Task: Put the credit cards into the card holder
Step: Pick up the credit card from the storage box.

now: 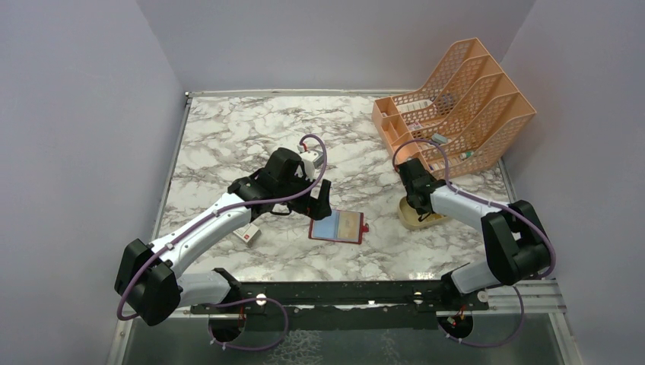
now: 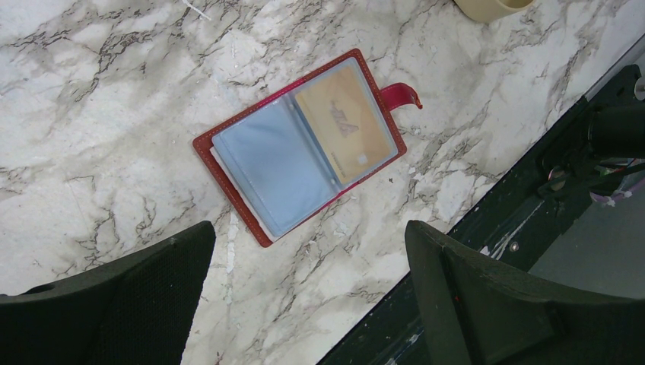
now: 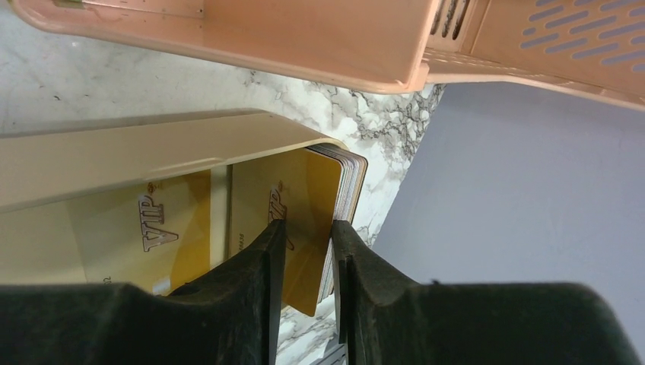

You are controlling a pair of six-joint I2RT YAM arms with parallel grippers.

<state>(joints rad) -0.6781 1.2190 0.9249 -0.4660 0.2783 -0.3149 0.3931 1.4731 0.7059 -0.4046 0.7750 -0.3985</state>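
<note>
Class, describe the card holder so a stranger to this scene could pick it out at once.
On the marble table, look near the front middle. The card holder lies open there, left of the beige tray. It alone is dark red, with clear sleeves, a gold card and a snap tab.

Card holder [image 1: 338,226] lay at desk [image 1: 228,137] centre; tray [image 1: 414,222] holding credit cards [image 3: 304,198] to its right, file rack [image 1: 456,106] behind, box [image 1: 246,234] left.

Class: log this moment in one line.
left pincer open over card holder | gold card pocketed | right pincer straddling credit cards in tray, grip unclear
</note>
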